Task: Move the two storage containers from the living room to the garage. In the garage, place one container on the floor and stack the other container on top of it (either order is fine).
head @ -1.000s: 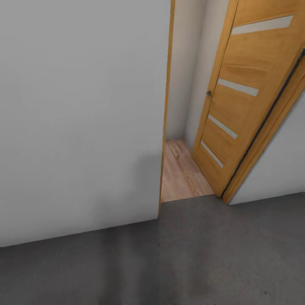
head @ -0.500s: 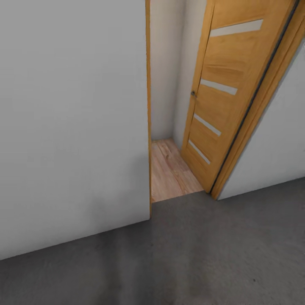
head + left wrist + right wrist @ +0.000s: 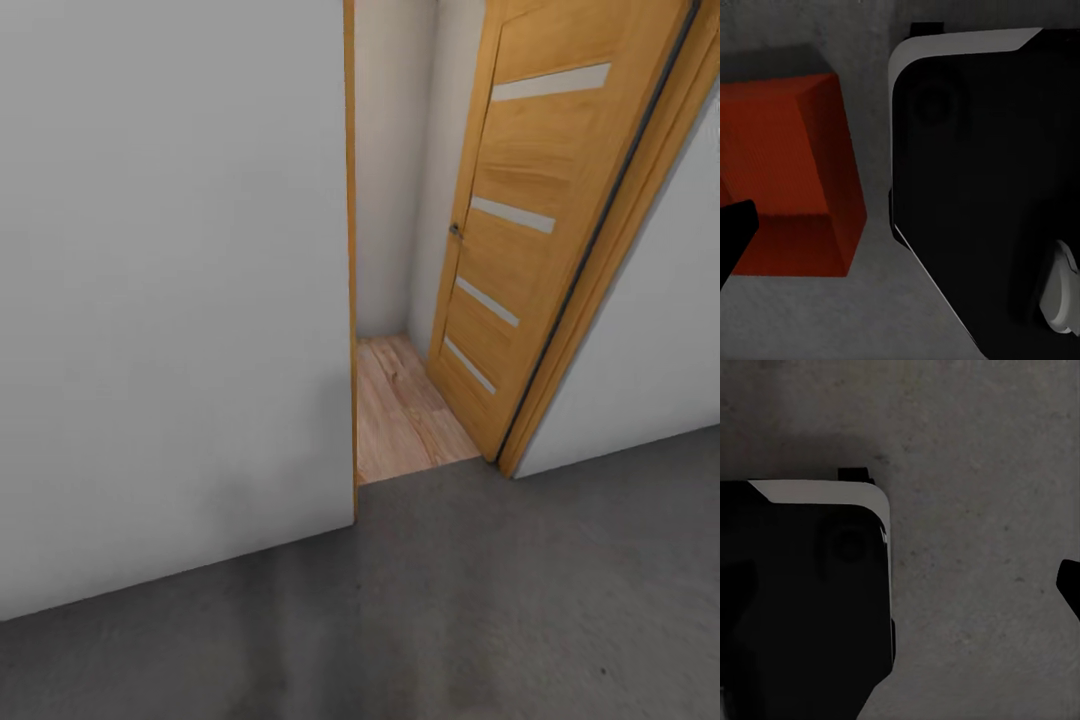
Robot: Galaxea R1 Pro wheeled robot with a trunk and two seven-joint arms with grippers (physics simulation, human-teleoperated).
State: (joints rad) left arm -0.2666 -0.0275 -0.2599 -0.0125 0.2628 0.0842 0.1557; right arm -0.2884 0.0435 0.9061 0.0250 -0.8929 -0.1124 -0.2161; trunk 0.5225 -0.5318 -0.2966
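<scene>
In the left wrist view, one orange-red ribbed storage container (image 3: 787,172) is over the dark grey concrete floor (image 3: 870,315), beside my black, white-edged base (image 3: 982,172). One dark fingertip (image 3: 731,232) of my left gripper overlaps the container's near side; whether it grips the container cannot be told. In the right wrist view, one dark fingertip (image 3: 1071,585) of the right gripper pokes in over bare concrete floor (image 3: 975,510), next to the base (image 3: 802,600). The head view has the garage floor (image 3: 500,600) at its lower part.
A plain white wall (image 3: 170,300) stands close ahead on the left. Right of it, a narrow doorway (image 3: 395,300) opens onto light wood planks (image 3: 400,420). An open wooden door (image 3: 520,230) with pale glass slats leans inward. More white wall (image 3: 640,380) lies to the right.
The head view has shifted, so the doorway and door now sit further left in the picture than a second ago. Nothing in the scene itself has visibly moved.
</scene>
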